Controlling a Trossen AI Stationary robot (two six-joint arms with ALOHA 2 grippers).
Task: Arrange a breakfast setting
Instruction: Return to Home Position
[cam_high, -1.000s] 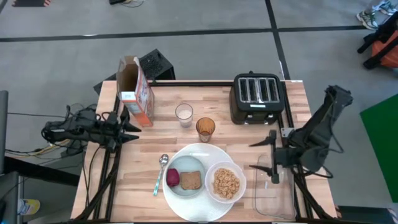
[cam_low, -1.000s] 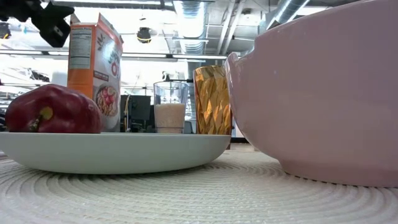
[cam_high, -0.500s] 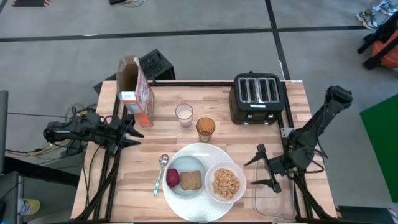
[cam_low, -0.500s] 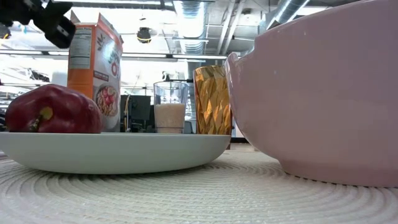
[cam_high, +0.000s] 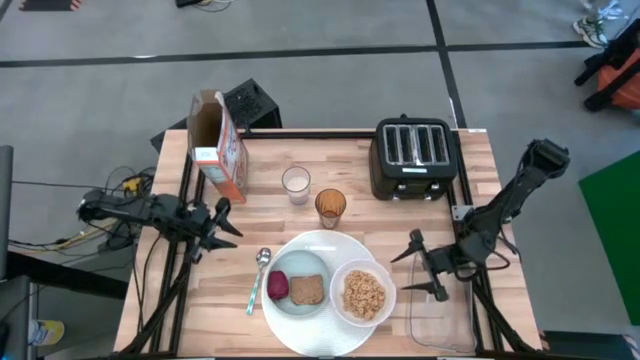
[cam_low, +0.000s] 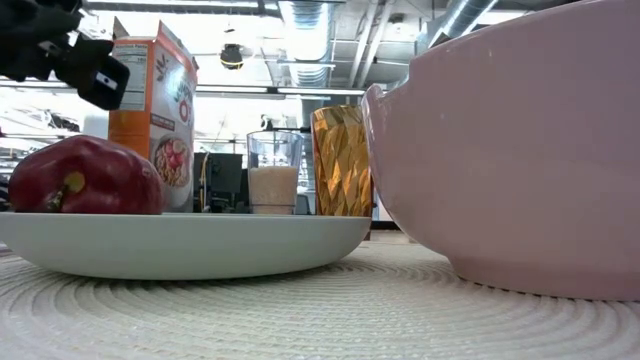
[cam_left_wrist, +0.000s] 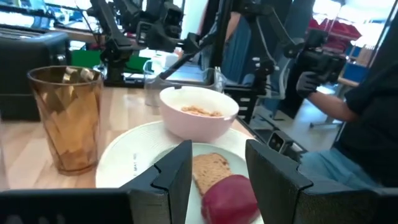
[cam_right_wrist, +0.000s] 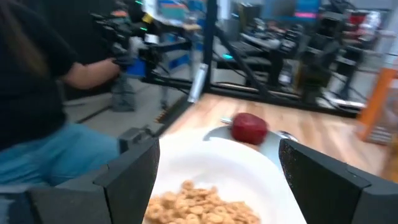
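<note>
The wooden table (cam_high: 470, 190) is partly taken up by the large round white plate (cam_high: 320, 243), set across from the toaster (cam_high: 415, 158). The left gripper (cam_high: 228, 222) is held over the table's left side and the right gripper (cam_high: 400, 273) just right of the white bowl (cam_high: 336, 290), both with jaws spread and nothing gripped. On the big plate, the grey-blue plate (cam_high: 300, 309) is placed left and the bowl of tan cereal (cam_high: 364, 294) right. Toast slice (cam_high: 307, 289) and dark red fruit (cam_high: 277, 286) are laid side by side on the grey-blue plate, with the metal spoon (cam_high: 257, 278) parked on the wood just left of the big plate.

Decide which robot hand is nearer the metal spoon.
Left. The left hand is close to the metal spoon, just off its left side; the right hand is farther off, beyond the white bowl.
</note>
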